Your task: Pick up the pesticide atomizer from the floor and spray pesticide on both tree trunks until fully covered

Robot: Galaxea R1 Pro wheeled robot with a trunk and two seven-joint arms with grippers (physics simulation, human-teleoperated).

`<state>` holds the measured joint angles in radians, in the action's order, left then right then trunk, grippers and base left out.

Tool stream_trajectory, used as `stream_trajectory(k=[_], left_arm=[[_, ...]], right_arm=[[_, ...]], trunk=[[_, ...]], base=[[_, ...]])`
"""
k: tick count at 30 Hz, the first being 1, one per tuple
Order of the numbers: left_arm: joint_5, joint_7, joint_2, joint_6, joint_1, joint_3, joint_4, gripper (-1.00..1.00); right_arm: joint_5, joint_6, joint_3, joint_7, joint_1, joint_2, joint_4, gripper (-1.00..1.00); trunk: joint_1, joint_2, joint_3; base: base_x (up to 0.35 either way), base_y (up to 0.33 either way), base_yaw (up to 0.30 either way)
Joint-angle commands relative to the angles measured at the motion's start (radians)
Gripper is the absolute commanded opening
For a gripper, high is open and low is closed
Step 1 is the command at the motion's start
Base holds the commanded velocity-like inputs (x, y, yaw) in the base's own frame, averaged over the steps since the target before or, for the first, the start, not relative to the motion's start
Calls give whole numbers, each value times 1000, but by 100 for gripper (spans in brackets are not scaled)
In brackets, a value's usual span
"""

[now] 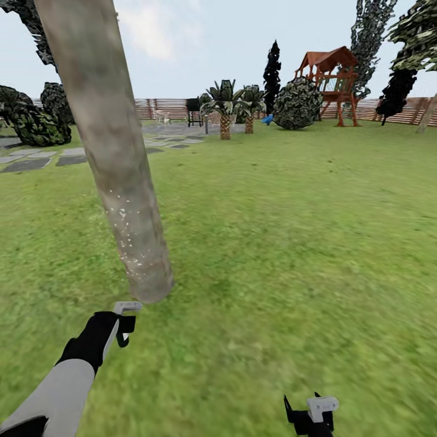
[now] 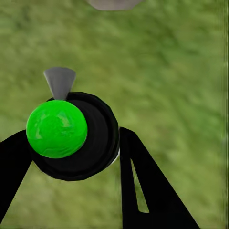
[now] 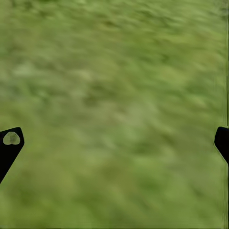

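Nearest the head camera, low at the right, the right gripper (image 1: 311,419) pokes up over the lawn (image 1: 291,243) with nothing in it. At the near left, the left gripper (image 1: 121,321) sits at the end of its grey-sleeved arm, a pale grey camera housing at its tip, pointing toward the base of the thick leaning tree trunk (image 1: 115,158) just beyond. Whitish specks of pesticide (image 1: 130,237) dot the trunk's lower part; higher up the bark looks bare. Far off stand short palms (image 1: 226,109), a slat fence (image 1: 164,108) and a red play frame (image 1: 331,79).

From the left wrist, the pesticide atomizer (image 2: 76,136) sits clamped between the black fingers (image 2: 143,181), seen end-on with a green cap and grey nozzle. I'd judge it light, rigid and smooth, best gripped round the body.

From the right wrist, fingertips (image 3: 9,145) stand wide apart over blurred grass.
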<state>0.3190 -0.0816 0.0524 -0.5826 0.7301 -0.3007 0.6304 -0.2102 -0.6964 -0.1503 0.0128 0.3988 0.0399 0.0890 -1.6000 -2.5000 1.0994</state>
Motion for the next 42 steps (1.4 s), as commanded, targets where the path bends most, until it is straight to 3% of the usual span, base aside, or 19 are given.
stream_trajectory(k=[1,11,23,36,42], left_arm=[[0,-1,0,0,0,0,0,-100],[0,-1,-2,0,0,0,0,-100],[0,-1,0,0,0,-2,0,-100],[0,-1,0,0,0,-2,0,-100],[0,-1,0,0,0,-2,0,-100]], right_arm=[[0,0,0,0,0,0,0,100],[0,0,0,1,0,-1,0,100],[0,0,0,1,0,-2,0,100],[0,2,0,1,0,-3,-1,100],[0,2,0,1,0,-3,-1,100]], trunk=[[0,0,0],[0,0,0],[0,0,0],[0,0,0],[0,0,0]], base=[[120,-257,14],[78,-271,13],[74,-272,241],[133,-273,10],[136,-273,196]])
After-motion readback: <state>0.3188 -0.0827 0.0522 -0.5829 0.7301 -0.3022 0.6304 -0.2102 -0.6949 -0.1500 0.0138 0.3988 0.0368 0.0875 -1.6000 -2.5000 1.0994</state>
